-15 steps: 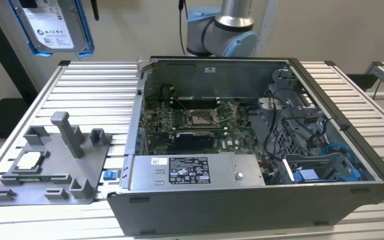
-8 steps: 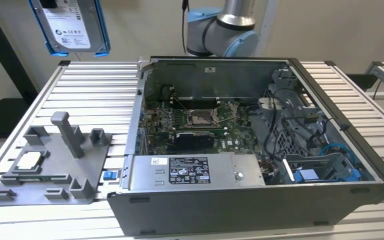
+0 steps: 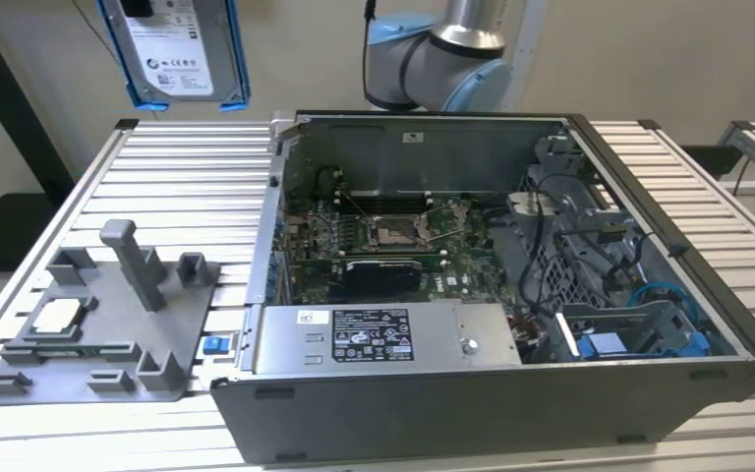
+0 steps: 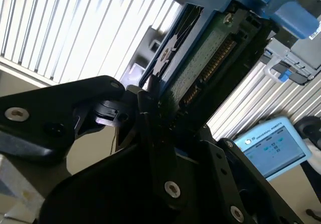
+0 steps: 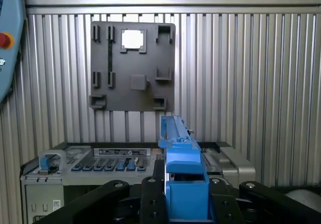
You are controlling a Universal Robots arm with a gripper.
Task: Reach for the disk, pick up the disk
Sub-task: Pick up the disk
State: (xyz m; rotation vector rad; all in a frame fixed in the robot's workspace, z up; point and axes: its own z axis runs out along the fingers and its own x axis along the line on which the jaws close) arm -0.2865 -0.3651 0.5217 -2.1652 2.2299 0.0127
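Gripping the disk, the pincer hangs aloft.

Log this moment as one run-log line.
gripper: jaws shut on disk | disk: held in air above table, toward exterior view's left of computer case

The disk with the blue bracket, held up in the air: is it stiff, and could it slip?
Probably stiff: the disk hangs flat and straight, without sag. Its metal body suggests it is rather heavy for its size. The gripper closes on the smooth blue bracket, so it might slip.
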